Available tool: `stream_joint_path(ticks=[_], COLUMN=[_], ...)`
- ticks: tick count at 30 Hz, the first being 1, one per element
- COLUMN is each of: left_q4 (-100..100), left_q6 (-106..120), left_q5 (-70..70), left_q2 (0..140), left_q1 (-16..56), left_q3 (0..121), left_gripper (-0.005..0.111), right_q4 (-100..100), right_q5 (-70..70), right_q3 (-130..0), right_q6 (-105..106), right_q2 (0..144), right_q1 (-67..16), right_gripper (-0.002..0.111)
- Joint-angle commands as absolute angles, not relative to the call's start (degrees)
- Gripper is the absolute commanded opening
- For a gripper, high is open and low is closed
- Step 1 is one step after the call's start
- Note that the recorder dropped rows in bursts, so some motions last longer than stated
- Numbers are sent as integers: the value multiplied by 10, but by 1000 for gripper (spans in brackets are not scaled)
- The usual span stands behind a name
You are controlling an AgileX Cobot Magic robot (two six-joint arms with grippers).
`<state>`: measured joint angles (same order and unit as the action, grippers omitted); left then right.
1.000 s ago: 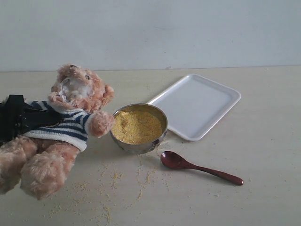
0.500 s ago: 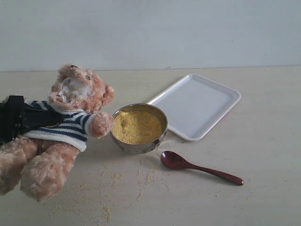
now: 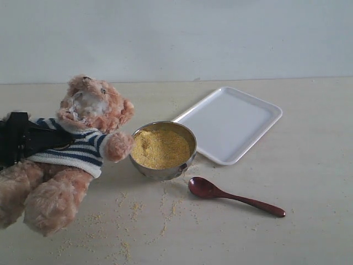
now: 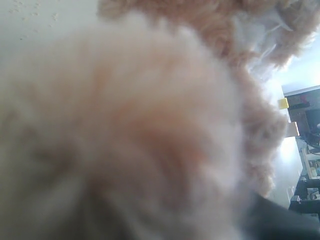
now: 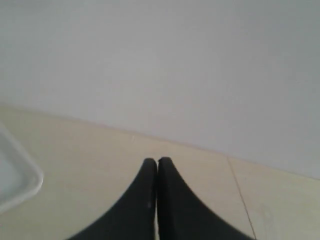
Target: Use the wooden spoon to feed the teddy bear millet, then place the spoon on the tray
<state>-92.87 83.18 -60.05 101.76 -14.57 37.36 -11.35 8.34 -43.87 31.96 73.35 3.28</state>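
Note:
The teddy bear (image 3: 83,149) leans back at the left of the table, one paw touching the rim of the steel bowl (image 3: 188,159). My left gripper (image 3: 47,138) is shut on the bear's striped torso from the left. Fur (image 4: 130,125) fills the left wrist view and hides the jaws. Millet (image 3: 161,148) is heaped in the bowl. The wooden spoon (image 3: 231,196) lies on the table in front of the bowl, handle pointing right, with nothing holding it. The white tray (image 3: 231,124) sits behind it, bare. My right gripper (image 5: 157,162) is shut and holds nothing; it is outside the exterior view, above the table near a tray corner (image 5: 15,185).
Loose millet grains (image 3: 132,212) are scattered on the table in front of the bowl and the bear. A pale wall runs along the table's far edge.

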Motion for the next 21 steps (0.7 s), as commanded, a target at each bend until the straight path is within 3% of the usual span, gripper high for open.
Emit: stream_joint_path(ticks=[1,8,15,21], left_q4=[-938,-939,-940,-940], left_q6=[835,835,835,831], left_q5=[-613,-613,-615,-615], left_q2=[1011,1011,1011,1011], left_q1=[-147,-147,-147,-147], left_q3=[373,373,373,373], left_gripper=[5,5,5,5], right_q4=[-35,-31,56,254], right_q5=[-89,-230,-359,-375], right_q3=[-480,-507,-580,-583], right_q6=[364,446,484,37], right_q2=[756,761,829,859], right_q1=[35,23,-69,-73], right_gripper=[0,0,0,0])
